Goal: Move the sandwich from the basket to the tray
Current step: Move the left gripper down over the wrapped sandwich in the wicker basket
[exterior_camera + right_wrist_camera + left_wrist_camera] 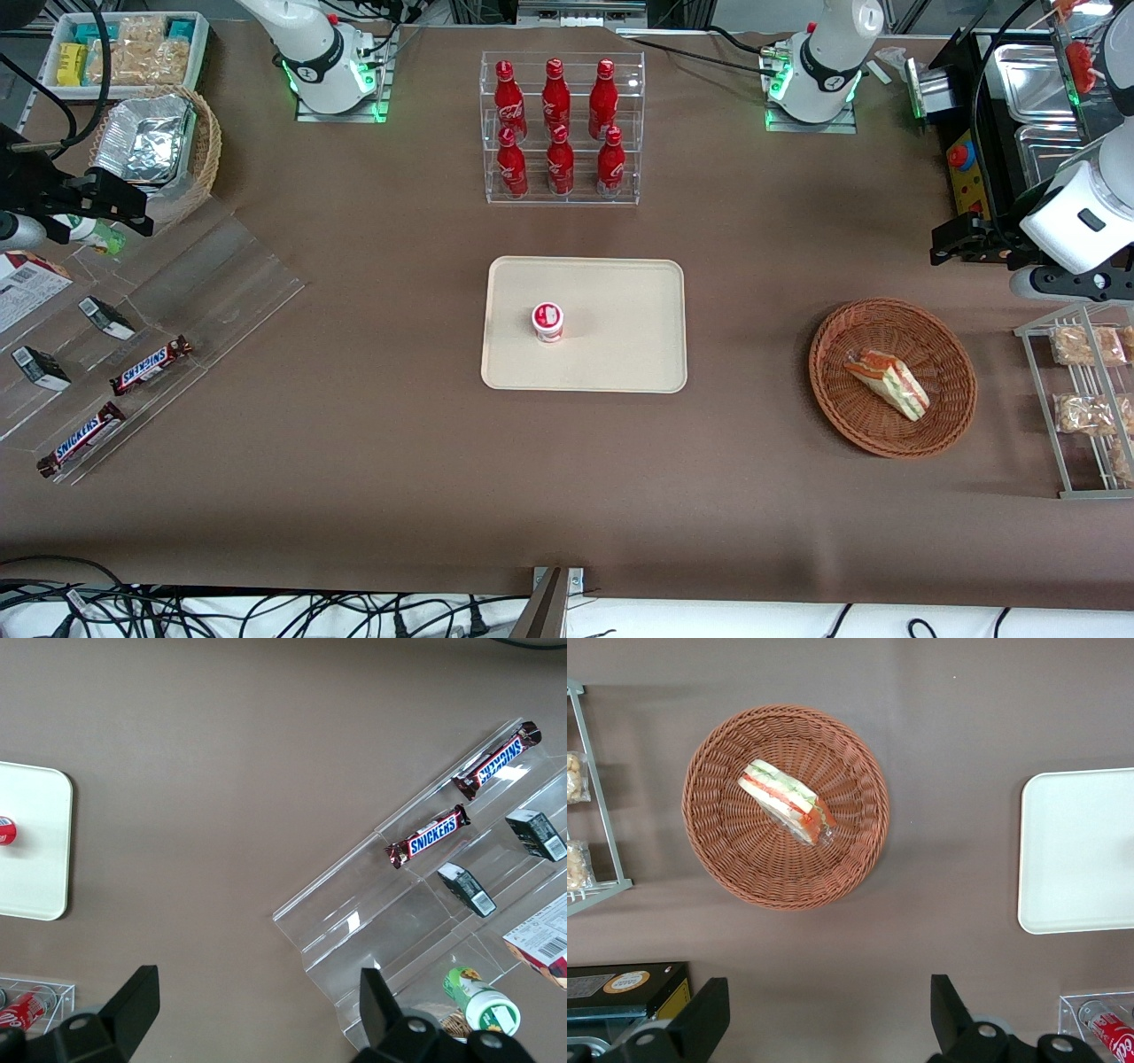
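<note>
The sandwich (889, 383), a wrapped triangular wedge, lies in the reddish-brown wicker basket (939, 350) toward the working arm's end of the table. The left wrist view shows the sandwich (784, 800) in the basket (726, 846) from high above. The cream tray (620, 346) lies at the table's middle, and its edge shows in the left wrist view (1081, 850). My left gripper (955, 244) hangs high above the table, farther from the front camera than the basket. It is open wide and empty (830, 997).
A small red-and-white cup (547, 322) stands on the tray. A wire rack (1076, 399) with packaged snacks stands beside the basket. A clear rack of red bottles (561, 124) stands farther back than the tray. An acrylic stand with Snickers bars (151, 365) lies toward the parked arm's end.
</note>
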